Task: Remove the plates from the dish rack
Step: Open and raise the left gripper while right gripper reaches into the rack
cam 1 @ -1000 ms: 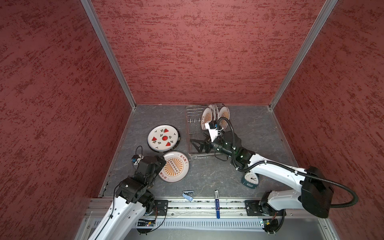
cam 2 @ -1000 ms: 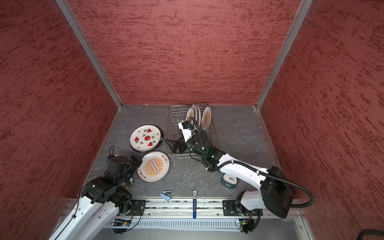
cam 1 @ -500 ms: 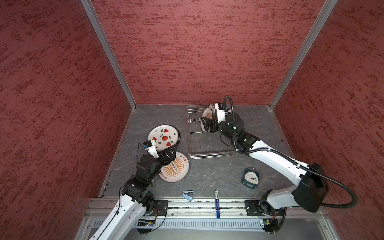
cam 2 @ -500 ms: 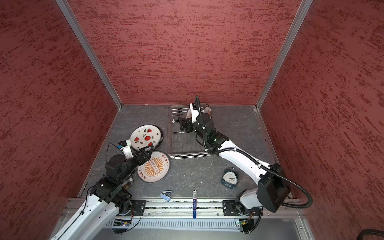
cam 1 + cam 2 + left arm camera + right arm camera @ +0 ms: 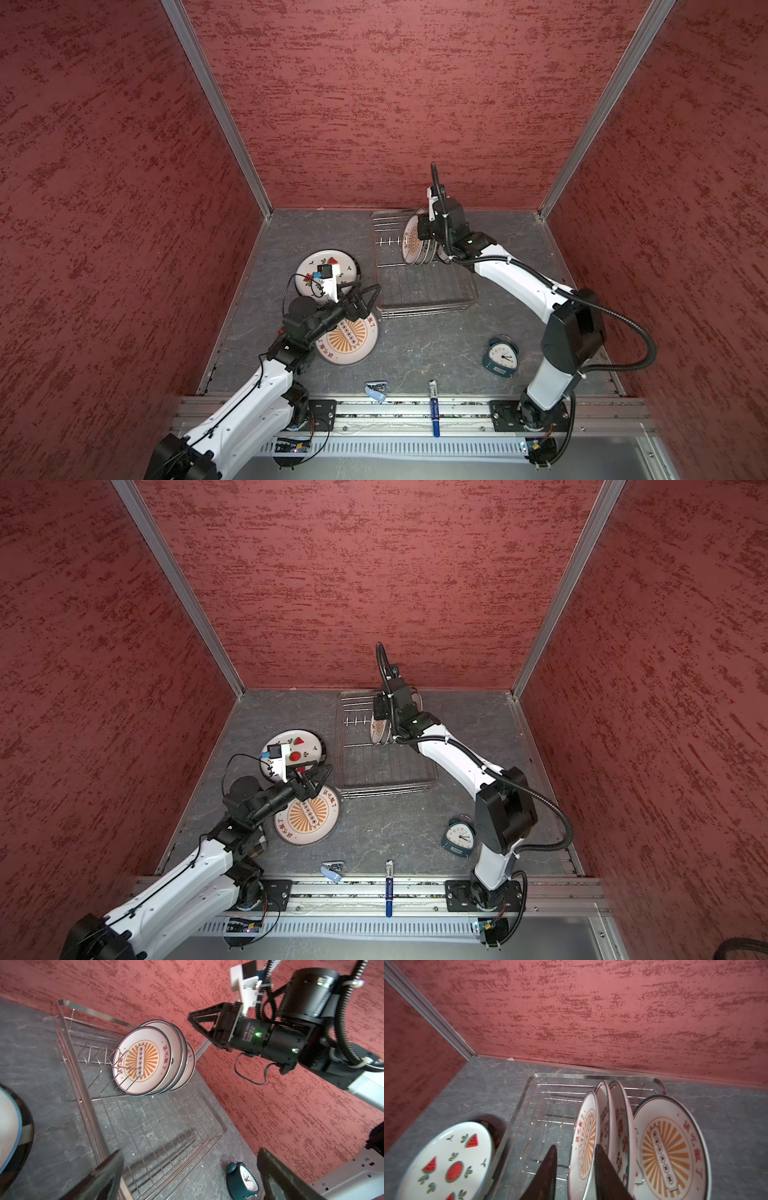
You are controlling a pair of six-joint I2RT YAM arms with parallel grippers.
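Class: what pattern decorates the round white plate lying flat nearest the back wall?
The plate bears red watermelon slices and green leaves; clearest in right wrist view.

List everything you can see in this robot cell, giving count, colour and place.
dish rack: one, silver wire, back middle of the table.
racked plates: four, white with orange sunbursts or red characters, upright in its prongs.
watermelon plate: one, white with red slices, flat, left of the rack.
sunburst plate: one, white and orange, flat, nearer the front.
alarm clock: one, teal, front right of the rack.
marker: one, blue and white, front edge.
small object: one, light blue, front edge, kind unclear.
table: one, grey.
left gripper: one, black, open, near the rack's front left corner.
right gripper: one, black, in the air above the racked plates.
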